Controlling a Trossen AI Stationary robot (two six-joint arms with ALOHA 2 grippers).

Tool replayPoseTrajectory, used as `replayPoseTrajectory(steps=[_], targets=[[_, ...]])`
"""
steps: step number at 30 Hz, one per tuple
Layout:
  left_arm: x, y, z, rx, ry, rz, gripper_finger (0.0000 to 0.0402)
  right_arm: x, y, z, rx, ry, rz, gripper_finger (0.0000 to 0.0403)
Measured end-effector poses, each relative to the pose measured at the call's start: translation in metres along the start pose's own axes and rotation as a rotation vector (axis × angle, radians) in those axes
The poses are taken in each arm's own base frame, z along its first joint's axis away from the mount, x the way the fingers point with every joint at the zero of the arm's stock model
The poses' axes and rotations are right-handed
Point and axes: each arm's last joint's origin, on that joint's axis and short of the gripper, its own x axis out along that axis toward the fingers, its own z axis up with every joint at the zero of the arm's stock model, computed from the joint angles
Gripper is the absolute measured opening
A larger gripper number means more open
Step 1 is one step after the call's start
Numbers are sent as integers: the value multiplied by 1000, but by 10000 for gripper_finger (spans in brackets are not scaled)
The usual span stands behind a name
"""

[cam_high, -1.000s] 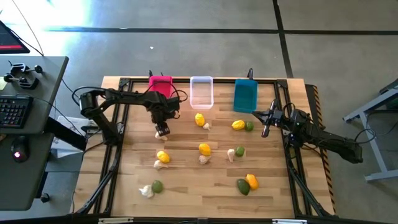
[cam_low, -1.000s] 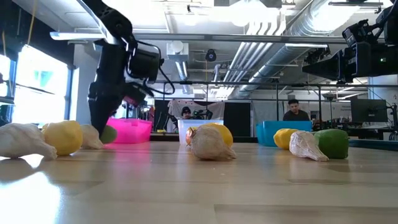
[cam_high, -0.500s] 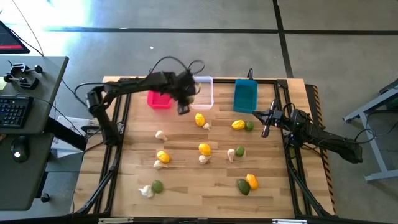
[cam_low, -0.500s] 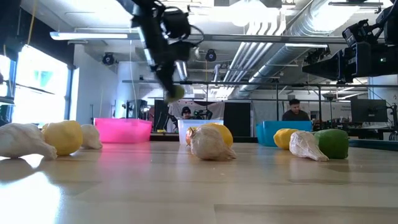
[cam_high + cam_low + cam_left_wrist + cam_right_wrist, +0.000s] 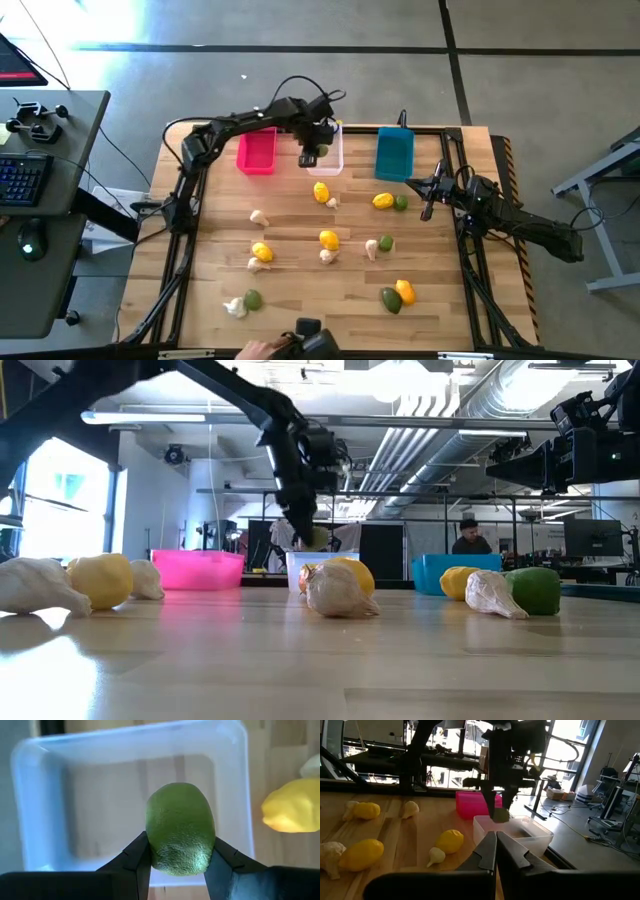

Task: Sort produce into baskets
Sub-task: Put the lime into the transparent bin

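One lime (image 5: 180,827) sits pinched between the two fingers of my left end effector (image 5: 310,157), gripped across its narrow sides with its long axis running along the fingers. Straight below it I see the translucent white bin (image 5: 40,765), bare inside; the lime hangs over about the bin's middle, so I judge no nudge toward the far wall is wanted before letting go. High view agrees: the end effector hovers about midway along the white bin, with the pink bin (image 5: 256,151) just beside it on one flank and the teal bin (image 5: 394,153) near on the other. A lemon (image 5: 321,192) with a garlic piece touching it lies just short of the bin, under my approach line. My right end effector (image 5: 428,199) waits by the surface's right edge, fingers pressed together on nothing.
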Motion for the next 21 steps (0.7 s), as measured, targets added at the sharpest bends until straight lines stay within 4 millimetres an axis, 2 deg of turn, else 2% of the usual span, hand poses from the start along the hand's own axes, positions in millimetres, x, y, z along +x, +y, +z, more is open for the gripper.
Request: replayPoseTrajectory(steps=[5,12,21], targets=[[16,-1,-1,9,27,-31,116,0,0,0,0,0,0,0],[18,-3,-2,6,-19,-109,117,0,0,0,0,0,0,0],[18,1,-2,12,-42,-94,118,0,0,0,0,0,0,0]])
